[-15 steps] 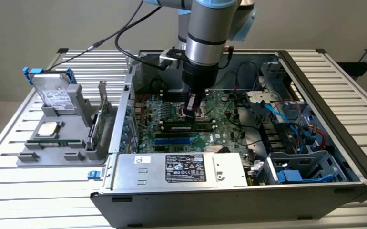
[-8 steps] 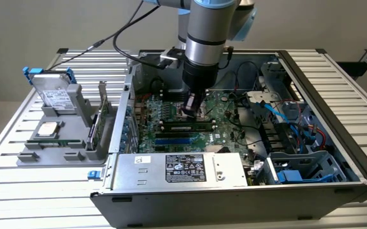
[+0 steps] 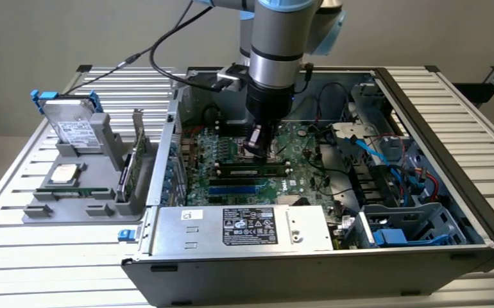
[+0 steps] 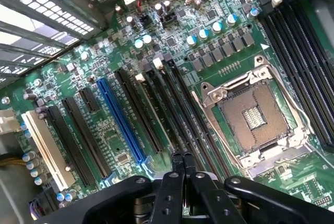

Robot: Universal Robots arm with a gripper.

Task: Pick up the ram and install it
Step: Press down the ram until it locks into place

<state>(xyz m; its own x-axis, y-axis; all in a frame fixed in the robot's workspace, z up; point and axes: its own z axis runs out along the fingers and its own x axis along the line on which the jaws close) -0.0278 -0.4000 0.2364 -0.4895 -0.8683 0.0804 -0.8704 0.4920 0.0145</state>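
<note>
The ram [image 3: 249, 171], a narrow green stick with black chips and a small white label, stands edge-up in a memory slot on the motherboard [image 3: 229, 144] inside the open computer case. My gripper [image 3: 257, 153] reaches down into the case, its tip right at the ram's upper edge; whether it touches I cannot tell. In the wrist view the black fingertips [image 4: 176, 162] are pressed together with nothing between them, so my gripper [image 4: 182, 159] is shut. It hangs over the row of long dark memory slots [image 4: 172, 104].
An empty processor socket [image 4: 254, 117] lies beside the slots. A grey holder [image 3: 101, 205] at the exterior view's left carries a metal drive with blue clips [image 3: 74, 122] and a silver processor chip [image 3: 65, 173]. The power supply [image 3: 247, 228], case walls and blue cables [image 3: 392, 154] hem in the board.
</note>
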